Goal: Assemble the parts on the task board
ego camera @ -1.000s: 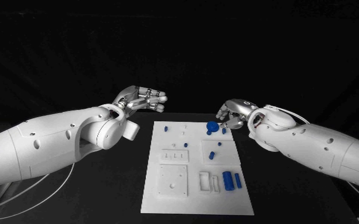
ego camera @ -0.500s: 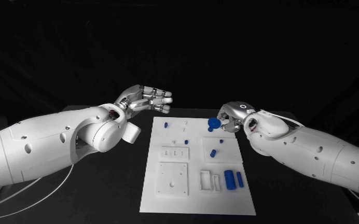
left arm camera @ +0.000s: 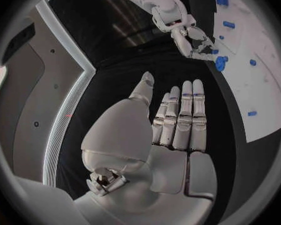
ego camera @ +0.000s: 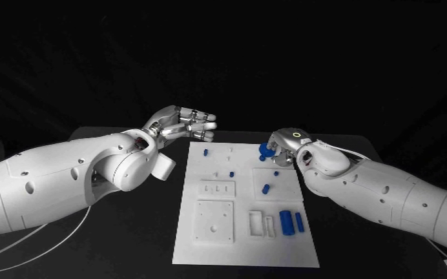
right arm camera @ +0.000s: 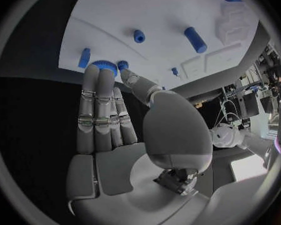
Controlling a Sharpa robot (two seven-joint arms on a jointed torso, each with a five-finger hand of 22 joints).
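The black tabletop (ego camera: 112,240) carries the white task board (ego camera: 244,240), which runs lengthwise away from the robot between its two arms. The right hand (ego camera: 282,146) sits at the board's far right corner, its fingers (right arm camera: 98,92) reaching onto the board's edge and closing on a round blue knob (ego camera: 267,152); in the right wrist view the fingertips lie against the knob's rim, so I judge it merely touched, not yet pinched. The left hand (ego camera: 181,124) hovers off the board's far left corner, fingers straight and together, holding nothing. The other blue parts lie nearer the robot: a thick cylinder (ego camera: 286,222) and a slim peg (ego camera: 299,222) side by side at the near right, long axes running along the board, and a short peg (ego camera: 265,189) in the middle. The knob is at the right hand's fingertips and well apart from the left, so the coming move falls to the right hand.
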